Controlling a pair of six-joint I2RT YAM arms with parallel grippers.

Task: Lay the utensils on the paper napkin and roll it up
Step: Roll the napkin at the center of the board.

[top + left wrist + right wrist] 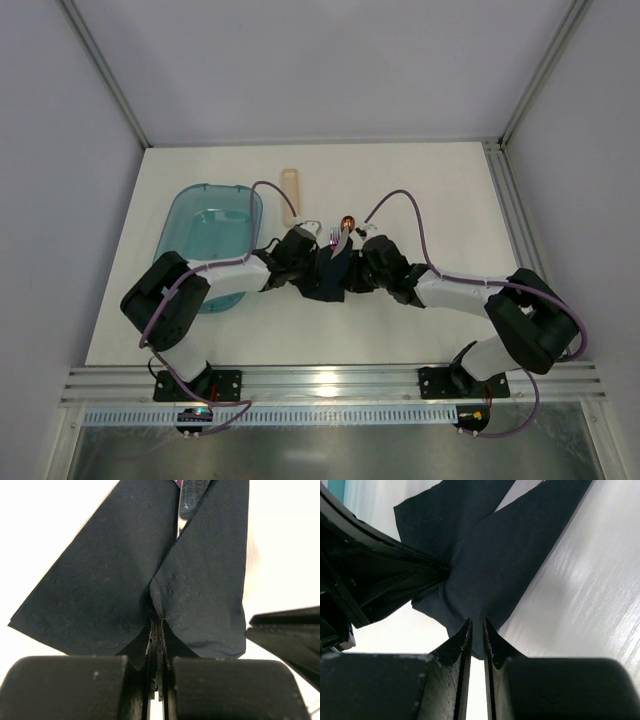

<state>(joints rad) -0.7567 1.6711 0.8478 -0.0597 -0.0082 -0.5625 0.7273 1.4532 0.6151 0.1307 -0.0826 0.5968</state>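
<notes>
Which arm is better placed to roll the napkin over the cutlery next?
Left, probably. The left pincer is shut on a fold of the napkin, with the cutlery just beyond. The right pincer sits at the napkin's edge; its grip is unclear.

Table (430, 200): white matt top, as I see it from the overhead camera.

1. Tub (190, 200): translucent teal plastic, standing on the left side.
2. Rod (290, 190): pale cream, just off the tub's far right corner, lying lengthwise toward the back.
3. Paper napkin (328, 275): dark navy, mid-table, gathered into folds rather than flat. I cannot tell how much of it touches the top.
4. Utensils (345, 225): of mixed colours, at the napkin's far edge. One rounded bowl shows; so do fork tines and a knife blade.
</notes>
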